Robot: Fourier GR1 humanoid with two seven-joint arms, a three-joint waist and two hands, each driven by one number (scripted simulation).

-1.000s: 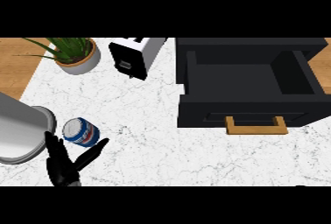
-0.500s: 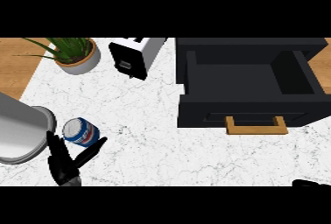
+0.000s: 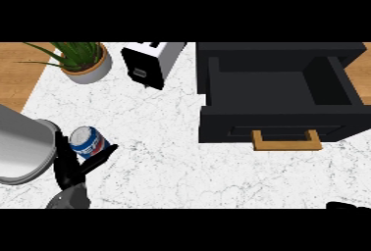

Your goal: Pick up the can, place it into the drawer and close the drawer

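- The left hand [image 3: 72,169] rises from the near-left edge of the white marble counter [image 3: 167,147], its grey forearm just entering at the bottom; the black fingers [image 3: 61,154] reach up the left side of the can [image 3: 88,142] and the thumb [image 3: 101,157] angles up along its right side, so the hand is closing around the can's lower part.
- The can, blue and white with a red mark and a pale top, stands upright on the counter at the near left, just beside the rim of a large grey round vessel [image 3: 22,147] that fills the left edge.
- The black drawer [image 3: 279,93] sits pulled open at the far right, well apart from the can; its interior faces up and its wooden handle [image 3: 287,141] points toward the near side.
- A potted plant [image 3: 81,61] stands at the far left; a white and black toaster [image 3: 150,62] stands tilted just to its right.
- The right hand [image 3: 349,206] shows only as a dark sliver at the near-right corner; whether its fingers are apart or together cannot be told.
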